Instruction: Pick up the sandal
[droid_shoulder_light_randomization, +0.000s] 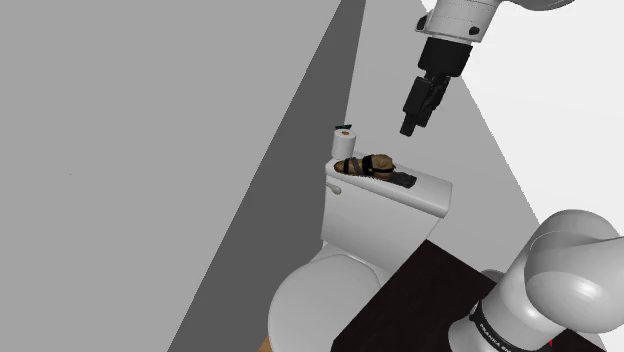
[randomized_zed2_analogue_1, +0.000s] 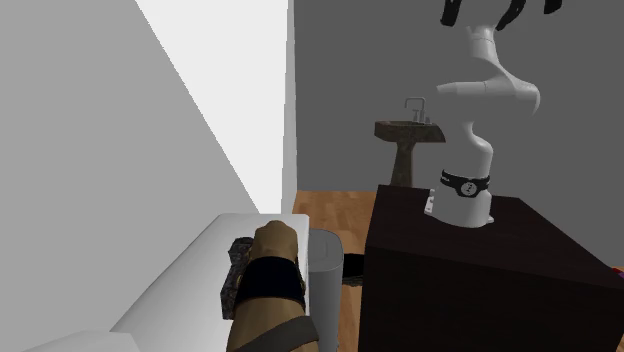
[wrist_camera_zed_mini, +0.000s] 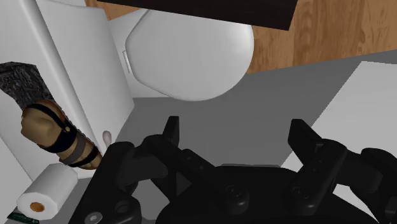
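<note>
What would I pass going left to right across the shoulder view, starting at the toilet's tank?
Toilet paper roll → sandal lying on the tank lid → the black claw hanging above the tank → the arm's white lower links, over the dark stand.

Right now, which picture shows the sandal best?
The second exterior view: the sandal is close and big, tan with a black strap, though its near end is cut off. The shoulder view shows it whole but small on the toilet tank. The wrist view shows it near a paper roll.
</note>
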